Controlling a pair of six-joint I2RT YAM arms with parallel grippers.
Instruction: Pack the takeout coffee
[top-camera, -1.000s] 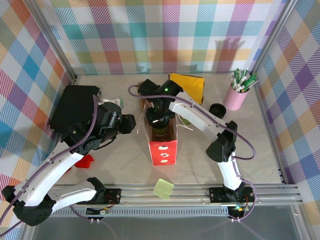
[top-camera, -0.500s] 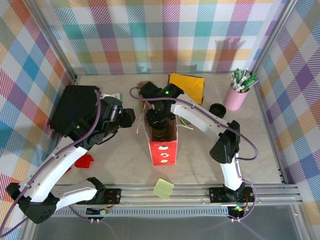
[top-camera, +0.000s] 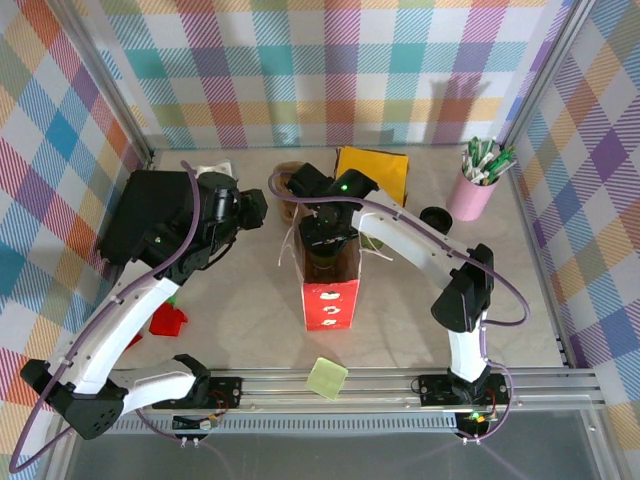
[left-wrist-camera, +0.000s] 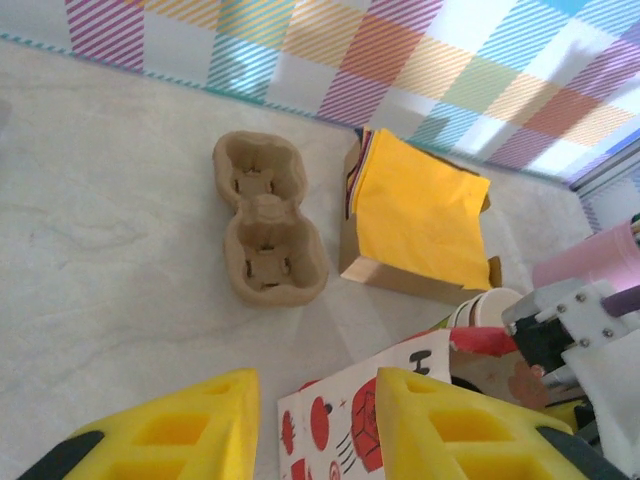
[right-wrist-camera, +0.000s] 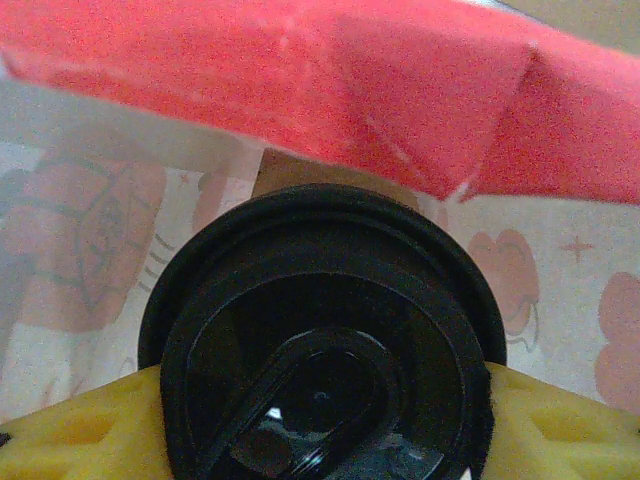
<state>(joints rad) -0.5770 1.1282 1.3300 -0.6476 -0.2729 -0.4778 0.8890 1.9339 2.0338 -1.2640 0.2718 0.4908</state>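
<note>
We list: red paper bag (top-camera: 330, 300), black-lidded cup (right-wrist-camera: 320, 370) inside, grasped by right jaws; left jaws released.

Plastic and paper
Glossy black plastic tops the takeout coffee (right-wrist-camera: 320, 340); the bag (right-wrist-camera: 300, 90) is matt red paper (creased); carrier (left-wrist-camera: 265, 230) rough pulp

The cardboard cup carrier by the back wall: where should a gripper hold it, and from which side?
Grip the cardboard cup carrier at its narrow waist between the two wells, coming from above. It lies flat, wells up, and the waist is its slimmest part, so a grip there should probably hold.
</note>
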